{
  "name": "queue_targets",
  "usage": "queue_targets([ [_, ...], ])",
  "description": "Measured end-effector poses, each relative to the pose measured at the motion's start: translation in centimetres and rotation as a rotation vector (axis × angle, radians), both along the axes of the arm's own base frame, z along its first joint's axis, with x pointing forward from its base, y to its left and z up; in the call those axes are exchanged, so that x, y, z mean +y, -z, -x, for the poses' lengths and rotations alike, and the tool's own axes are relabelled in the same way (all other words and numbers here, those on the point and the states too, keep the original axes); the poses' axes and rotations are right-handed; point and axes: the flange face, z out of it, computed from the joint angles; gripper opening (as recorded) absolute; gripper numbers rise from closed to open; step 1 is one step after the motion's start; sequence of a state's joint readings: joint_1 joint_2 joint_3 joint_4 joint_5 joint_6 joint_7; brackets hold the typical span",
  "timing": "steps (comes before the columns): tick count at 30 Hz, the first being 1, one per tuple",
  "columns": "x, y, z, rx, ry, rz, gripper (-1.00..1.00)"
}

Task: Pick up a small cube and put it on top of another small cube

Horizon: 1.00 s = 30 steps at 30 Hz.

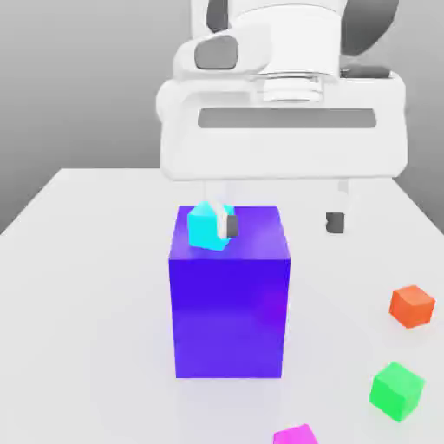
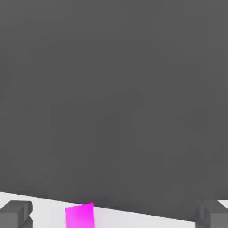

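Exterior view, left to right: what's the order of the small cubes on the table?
Magenta cube → green cube → orange cube. The cyan one sits on top of the purple block, not on the table.

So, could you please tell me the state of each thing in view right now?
gripper: open, holding nothing.
magenta cube: on the table, untouched.
cyan cube: resting on top of the purple block.
purple block: upright on the table.
orange cube: on the table.
green cube: on the table.
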<state>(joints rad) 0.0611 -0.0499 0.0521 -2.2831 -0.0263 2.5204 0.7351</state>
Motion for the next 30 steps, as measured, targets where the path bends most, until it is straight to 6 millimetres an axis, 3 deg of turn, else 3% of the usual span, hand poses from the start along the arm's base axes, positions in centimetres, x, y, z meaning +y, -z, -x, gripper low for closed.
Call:
queue_targets([
  [6, 1.8, 10.9, -0.8, 0.148, -0.055, 0.018, 0.00],
  [11, 3.1, 19.9, 0.1, 0.266, -0.101, 0.029, 0.00],
  [15, 3.3, 26.0, 0.3, 0.285, -0.108, 0.030, 0.00],
  [16, 3.3, 27.1, 0.4, 0.286, -0.108, 0.030, -1.00],
  [23, 3.3, 27.2, 0.4, 0.286, -0.108, 0.030, -1.00],
  [27, 3.4, 22.3, 0.4, 0.287, -0.109, 0.030, -1.00],
  [30, 6.6, 20.2, 1.9, 0.284, -0.265, 0.054, -1.00],
])
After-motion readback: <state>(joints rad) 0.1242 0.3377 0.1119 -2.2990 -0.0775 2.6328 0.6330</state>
